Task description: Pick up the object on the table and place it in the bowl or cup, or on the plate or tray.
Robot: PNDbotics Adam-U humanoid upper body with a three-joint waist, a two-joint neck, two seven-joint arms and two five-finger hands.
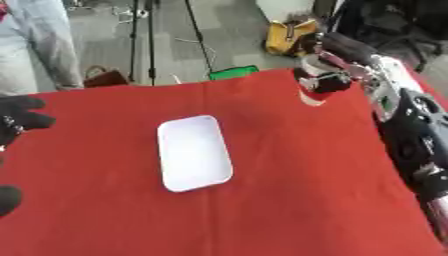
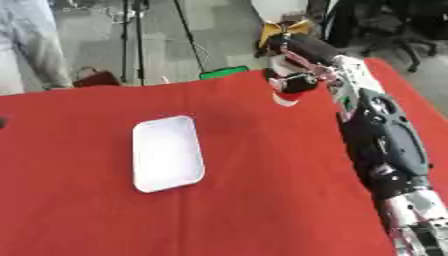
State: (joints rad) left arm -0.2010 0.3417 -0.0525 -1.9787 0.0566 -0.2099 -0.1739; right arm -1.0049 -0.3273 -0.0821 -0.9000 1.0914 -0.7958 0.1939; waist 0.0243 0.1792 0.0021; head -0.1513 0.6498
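At the far right edge of the worktop [image 1: 289,200], the right hand [image 2: 293,82] curls around a small white-and-red object [image 2: 285,97]. Left and nearer lies the tray [image 1: 194,152], long axis running near to far; the left hand [image 1: 19,120] hovers with fingers open at the left edge.

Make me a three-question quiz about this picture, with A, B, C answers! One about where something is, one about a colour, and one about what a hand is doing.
1. Where is the tray?
A. near the middle of the cloth
B. at the cloth's far right corner
C. on the floor

2. What colour is the cloth?
A. blue
B. red
C. green

3. What is the right hand doing?
A. lying flat and open on the tray
B. curled round a small red and white thing
C. resting on the floor

Answers:
1 A, the white tray lies near the cloth's middle.
2 B, the cloth is red all over.
3 B, its fingers curl round the red and white thing at the cloth's far edge.
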